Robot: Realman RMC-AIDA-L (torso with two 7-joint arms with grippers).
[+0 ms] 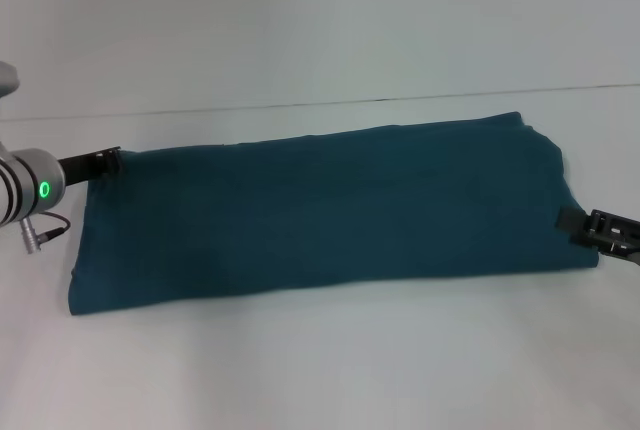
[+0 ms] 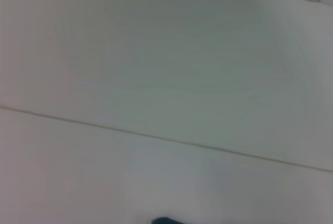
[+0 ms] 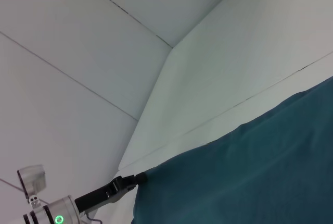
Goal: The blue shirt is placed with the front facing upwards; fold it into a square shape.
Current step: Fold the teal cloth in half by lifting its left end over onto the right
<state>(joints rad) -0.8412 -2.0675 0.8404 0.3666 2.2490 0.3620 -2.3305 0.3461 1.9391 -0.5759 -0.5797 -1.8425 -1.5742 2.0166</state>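
A pale, plain white surface [image 1: 320,370] fills the scene, crossed by a thin seam line along its far side.

The left gripper [image 1: 108,161] sits at the far left corner of the blue shirt [image 1: 320,215], its dark tip right at the cloth's edge and seemingly pinching that corner (the fingers are too small and dark to tell for certain whether they are closed on the fabric). Behind it the arm's grey wrist shows a green light ring [image 1: 44,190]. In the right wrist view the same left gripper [image 3: 127,181] meets the shirt's [image 3: 250,177] corner, the cloth drawn to a point there.

The right gripper [image 1: 580,227] is at the right end of the shirt, on its near side, its black tip touching the cloth's edge; I cannot tell how its fingers stand either.

Between the two, the shirt lies as a long band running left to right across the middle of the surface, showing only plain teal fabric, fairly smooth, with a rounded far right corner. The left wrist view shows little but surface and a sliver of teal at its edge.
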